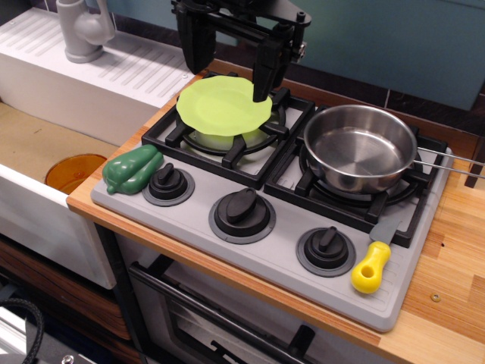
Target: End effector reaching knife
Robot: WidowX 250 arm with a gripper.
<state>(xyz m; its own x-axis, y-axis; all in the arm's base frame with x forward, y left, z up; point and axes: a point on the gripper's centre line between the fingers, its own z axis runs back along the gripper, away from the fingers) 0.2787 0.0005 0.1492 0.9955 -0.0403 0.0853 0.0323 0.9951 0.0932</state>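
The knife [373,262] lies on the grey toy stove's front right corner, its yellow handle with a hole toward me and its short grey blade pointing back toward the pan. The black gripper [231,64] hangs at the back left, above the far edge of a lime green plate [223,105] on the left burner. Its two dark fingers [267,72] are spread apart with nothing between them. The gripper is far to the left of and behind the knife.
A steel pan [358,145] sits on the right burner, its handle reaching right. A green toy pepper [132,169] lies at the stove's front left. Three black knobs [242,211] line the front. A sink with a grey tap [82,30] and an orange bowl [73,171] is at the left.
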